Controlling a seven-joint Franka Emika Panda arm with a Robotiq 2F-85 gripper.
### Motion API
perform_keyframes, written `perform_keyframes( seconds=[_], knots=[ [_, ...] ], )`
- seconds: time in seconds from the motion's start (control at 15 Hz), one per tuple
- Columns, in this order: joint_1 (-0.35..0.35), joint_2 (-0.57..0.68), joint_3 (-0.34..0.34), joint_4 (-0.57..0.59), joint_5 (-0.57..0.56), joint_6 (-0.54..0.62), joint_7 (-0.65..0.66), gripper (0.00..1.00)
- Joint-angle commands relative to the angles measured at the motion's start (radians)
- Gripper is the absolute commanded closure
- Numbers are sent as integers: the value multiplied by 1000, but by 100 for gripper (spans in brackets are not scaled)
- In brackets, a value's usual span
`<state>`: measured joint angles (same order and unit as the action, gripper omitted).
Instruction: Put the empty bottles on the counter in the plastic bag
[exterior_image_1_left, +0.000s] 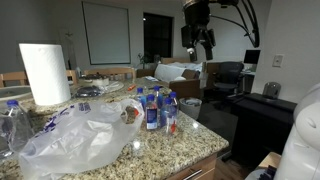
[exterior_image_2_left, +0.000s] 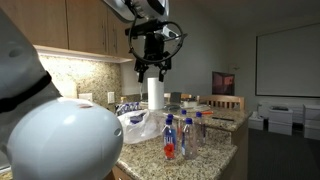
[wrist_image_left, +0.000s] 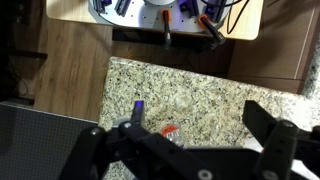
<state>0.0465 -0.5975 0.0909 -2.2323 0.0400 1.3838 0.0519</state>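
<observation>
Exterior view listing:
- tabletop (exterior_image_1_left: 190, 148): speckled beige-and-brown granite with a rounded edge.
- plastic bag (exterior_image_1_left: 75, 135): crinkled and translucent, lying on the near left part of the tabletop.
- empty bottles (exterior_image_1_left: 155, 108): a tight upright cluster with blue labels, on the tabletop just right of the bag, outside it.
- paper towel roll (exterior_image_1_left: 45, 72): white and upright, on the far left behind the bag.
- end effector (exterior_image_1_left: 198, 42): high above the far side of the tabletop, well apart from the bottles. Its fingers point down and are released, with nothing between them.

Exterior view listing:
- end effector (exterior_image_2_left: 150, 68): hanging in front of the wooden cabinets (exterior_image_2_left: 80, 25), jaws spread and empty.
- paper towel roll (exterior_image_2_left: 156, 93): directly below it, upright.
- plastic bag (exterior_image_2_left: 140, 125): on the tabletop (exterior_image_2_left: 215, 155), left of the bottles.
- empty bottles (exterior_image_2_left: 185, 132): standing near the right end of the granite, near the bag.
- robot base (exterior_image_2_left: 60, 140): white and rounded, filling the near left.

Wrist view listing:
- end effector (wrist_image_left: 195, 118): two dark fingers enter from the near edge, set wide apart and holding nothing.
- tabletop (wrist_image_left: 200, 85): granite seen from above.
- red bottle label: lying between the fingers; the rest of the bottle is hidden.
- wooden floor (wrist_image_left: 70, 60): on the far left.
</observation>
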Motion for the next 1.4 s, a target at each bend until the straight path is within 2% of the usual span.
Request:
perform_keyframes(
  seconds=[0.0, 0.2, 0.53, 0.67, 1.07, 1.33],
  knots=[
    [5, 1, -3, 3, -1, -2, 2, 0],
    [15, 58, 6, 17, -32, 42, -36, 0],
    [0, 205, 6, -4, -18, 322, 7, 0],
    [5, 284, -7, 6, 21, 412, 6, 0],
    [47, 568, 15, 82, 192, 685, 27, 0],
    [39, 664, 4, 151, 136, 729, 186, 0]
  ],
)
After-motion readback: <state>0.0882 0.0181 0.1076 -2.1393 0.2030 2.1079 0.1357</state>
